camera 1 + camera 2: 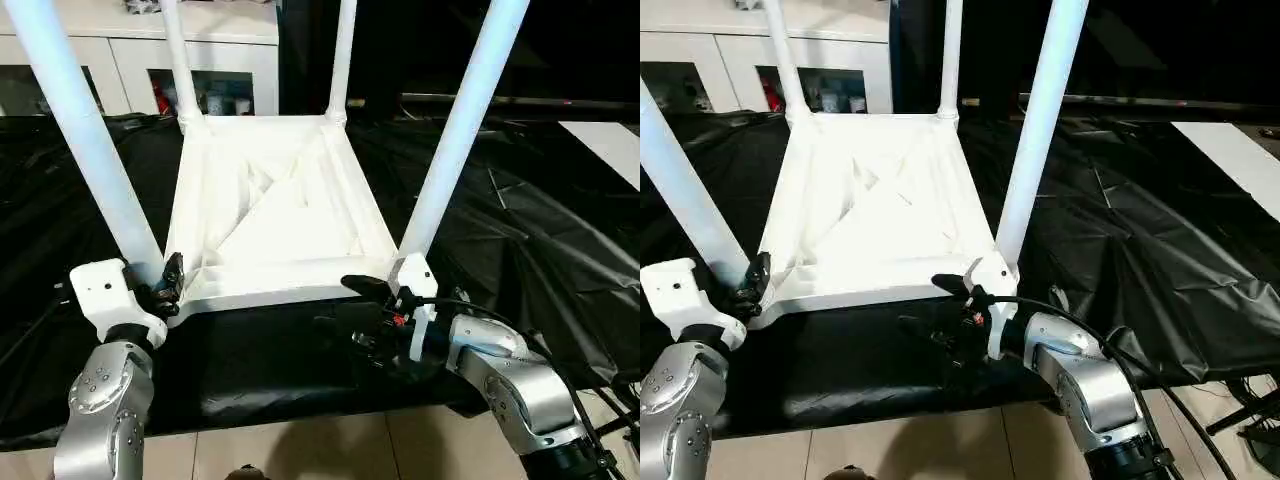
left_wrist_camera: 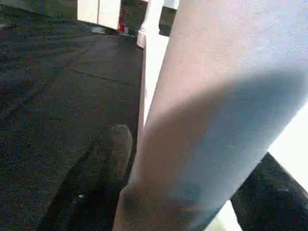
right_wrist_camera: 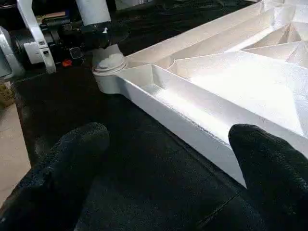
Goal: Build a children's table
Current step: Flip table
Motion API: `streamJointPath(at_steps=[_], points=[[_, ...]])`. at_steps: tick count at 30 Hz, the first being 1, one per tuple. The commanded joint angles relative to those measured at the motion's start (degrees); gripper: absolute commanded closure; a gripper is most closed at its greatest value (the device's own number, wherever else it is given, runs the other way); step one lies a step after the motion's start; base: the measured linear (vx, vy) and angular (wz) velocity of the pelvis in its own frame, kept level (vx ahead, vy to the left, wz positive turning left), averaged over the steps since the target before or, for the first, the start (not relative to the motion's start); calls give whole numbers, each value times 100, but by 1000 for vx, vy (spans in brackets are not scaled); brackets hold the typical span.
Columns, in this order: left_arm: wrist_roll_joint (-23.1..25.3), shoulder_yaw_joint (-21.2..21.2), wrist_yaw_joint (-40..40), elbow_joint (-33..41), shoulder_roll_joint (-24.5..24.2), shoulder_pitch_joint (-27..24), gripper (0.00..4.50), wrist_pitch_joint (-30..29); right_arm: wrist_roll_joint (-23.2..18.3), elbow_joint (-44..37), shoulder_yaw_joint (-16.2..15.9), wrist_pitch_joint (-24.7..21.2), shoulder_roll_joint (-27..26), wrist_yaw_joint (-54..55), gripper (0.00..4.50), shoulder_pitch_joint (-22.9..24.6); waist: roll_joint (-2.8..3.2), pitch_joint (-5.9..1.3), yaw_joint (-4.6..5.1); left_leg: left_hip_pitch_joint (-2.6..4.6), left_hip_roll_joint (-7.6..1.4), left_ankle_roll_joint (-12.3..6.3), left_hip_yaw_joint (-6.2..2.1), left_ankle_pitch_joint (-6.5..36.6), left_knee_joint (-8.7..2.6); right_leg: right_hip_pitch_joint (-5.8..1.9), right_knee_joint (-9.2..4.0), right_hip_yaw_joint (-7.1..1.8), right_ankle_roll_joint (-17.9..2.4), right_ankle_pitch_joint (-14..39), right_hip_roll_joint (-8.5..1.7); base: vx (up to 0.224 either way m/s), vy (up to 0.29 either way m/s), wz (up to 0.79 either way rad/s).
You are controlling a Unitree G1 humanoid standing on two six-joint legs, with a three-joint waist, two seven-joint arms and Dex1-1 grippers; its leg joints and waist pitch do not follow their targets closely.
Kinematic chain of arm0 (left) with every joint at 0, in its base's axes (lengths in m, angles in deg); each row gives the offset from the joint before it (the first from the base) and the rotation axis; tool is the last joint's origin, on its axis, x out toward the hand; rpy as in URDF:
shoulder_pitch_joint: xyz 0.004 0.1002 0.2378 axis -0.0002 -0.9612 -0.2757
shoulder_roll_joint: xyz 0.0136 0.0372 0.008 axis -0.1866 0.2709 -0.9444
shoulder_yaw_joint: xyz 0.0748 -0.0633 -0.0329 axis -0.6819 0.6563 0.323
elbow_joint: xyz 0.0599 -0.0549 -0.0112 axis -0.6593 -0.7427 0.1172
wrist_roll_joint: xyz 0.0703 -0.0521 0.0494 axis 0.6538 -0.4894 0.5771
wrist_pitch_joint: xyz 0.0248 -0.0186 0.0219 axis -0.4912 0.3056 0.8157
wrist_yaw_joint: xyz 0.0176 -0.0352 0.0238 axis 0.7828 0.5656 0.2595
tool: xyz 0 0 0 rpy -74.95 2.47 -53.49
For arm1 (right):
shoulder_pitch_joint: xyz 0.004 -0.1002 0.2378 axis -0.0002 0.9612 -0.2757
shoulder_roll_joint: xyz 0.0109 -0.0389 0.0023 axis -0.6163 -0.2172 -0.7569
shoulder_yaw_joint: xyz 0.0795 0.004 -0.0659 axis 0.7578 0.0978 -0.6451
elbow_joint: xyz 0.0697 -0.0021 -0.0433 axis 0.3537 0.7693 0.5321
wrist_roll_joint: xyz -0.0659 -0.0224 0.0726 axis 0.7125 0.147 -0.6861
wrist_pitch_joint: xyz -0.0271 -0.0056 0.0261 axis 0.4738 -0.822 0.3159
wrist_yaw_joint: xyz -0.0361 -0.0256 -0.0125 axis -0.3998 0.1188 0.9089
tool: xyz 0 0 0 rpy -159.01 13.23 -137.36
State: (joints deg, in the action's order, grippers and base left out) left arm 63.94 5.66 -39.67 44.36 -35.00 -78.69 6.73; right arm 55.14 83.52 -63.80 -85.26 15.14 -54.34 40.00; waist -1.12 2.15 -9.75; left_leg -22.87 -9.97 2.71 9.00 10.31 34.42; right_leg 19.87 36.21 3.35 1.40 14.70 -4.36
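An upturned white tabletop (image 1: 270, 215) with four legs lies on a black-covered desk. The left gripper (image 1: 168, 283) straddles the near-left leg (image 1: 85, 140); grip unclear. The right gripper (image 1: 350, 305) gapes wide, empty, just beside the near edge.

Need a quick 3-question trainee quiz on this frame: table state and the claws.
1. True or false: the tabletop lies ribbed side up.
2. How many legs stand in its sockets?
3. The right claw is: A) shut on a leg; B) open beside the near-right corner; C) raised over the cabinet.

Key: 1 true; 2 four; 3 B.
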Motion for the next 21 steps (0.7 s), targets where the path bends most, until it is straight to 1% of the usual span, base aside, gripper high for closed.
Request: streamJointPath(at_steps=[1,3,6,9,10,11,12,14,15,16,17,19,20,21], points=[[-167,55,13,121,56,38,185,-126,13,3,-19,48,23,-46,0,-92,55,-264,-2,178,-358,244,-151,1359,-533,-69,-440,-261,-789,-116,-435,0,0,0],[-406,111,42,185,172,93,199,-246,4,-5,-20,33,23,-44,0,-78,58,-265,-2,177,-361,243,-150,1353,-534,-71,-439,-263,-799,-91,-439,0,0,0],[-706,213,119,243,319,160,203,-381,-21,-6,-20,11,22,-53,0,-59,52,-263,3,172,-364,228,-152,1304,-533,-76,-436,-260,-800,-146,-432,0,0,0],[-1245,399,291,329,581,258,204,-596,-61,2,0,-24,-2,-25,0,-46,44,-266,2,170,-357,200,-141,1247,-519,-81,-431,-264,-841,-171,-437,0,0,0],[-1586,508,391,374,756,322,204,-705,-58,2,6,-24,-10,0,0,-42,36,-269,3,162,-355,172,-134,1156,-508,-90,-418,-266,-866,-234,-439,0,0,0],[-1586,508,391,374,756,322,204,-705,-58,2,6,-24,-10,0,0,-42,33,-267,3,160,-355,154,-131,1120,-506,-89,-418,-266,-884,-260,-435,0,0,0],[-1755,556,447,405,849,355,204,-770,-57,-3,12,-28,-17,19,0,-35,29,-260,-7,154,-341,116,-117,1071,-493,-88,-429,-270,-907,-230,-442,0,0,0],[-2207,648,694,495,1182,495,204,-965,-115,-29,71,-73,-58,78,0,4,38,-262,-12,146,-348,120,-113,1019,-482,-92,-417,-272,-1002,-235,-445,0,0,0],[-2219,640,707,502,1202,505,204,-976,-120,-30,77,-76,-61,83,0,7,35,-263,-14,144,-348,113,-114,1015,-484,-95,-420,-271,-1001,-235,-440,0,0,0],[-2237,625,732,519,1254,528,205,-1007,-137,-32,91,-85,-73,93,0,16,48,-278,-15,158,-342,116,-117,1000,-474,-81,-408,-269,-968,-290,-416,0,0,0],[-2251,624,761,544,1322,556,208,-1062,-164,-34,105,-100,-85,97,0,25,52,-280,-9,151,-342,117,-122,973,-479,-89,-404,-265,-947,-345,-408,0,0,0],[-2187,585,745,564,1326,560,216,-1109,-174,-26,118,-90,-103,111,0,27,41,-271,3,141,-339,120,-124,936,-486,-102,-412,-260,-865,-445,-399,0,0,0],[-2114,514,725,609,1360,560,216,-1177,-155,75,216,-23,-226,308,0,-14,49,-277,23,160,-346,159,-126,924,-484,-97,-414,-260,-797,-521,-396,0,0,0],[-2067,472,732,635,1386,562,219,-1208,-187,205,374,22,-412,570,0,-86,62,-278,26,162,-343,165,-123,926,-483,-87,-411,-263,-799,-531,-398,0,0,0]])
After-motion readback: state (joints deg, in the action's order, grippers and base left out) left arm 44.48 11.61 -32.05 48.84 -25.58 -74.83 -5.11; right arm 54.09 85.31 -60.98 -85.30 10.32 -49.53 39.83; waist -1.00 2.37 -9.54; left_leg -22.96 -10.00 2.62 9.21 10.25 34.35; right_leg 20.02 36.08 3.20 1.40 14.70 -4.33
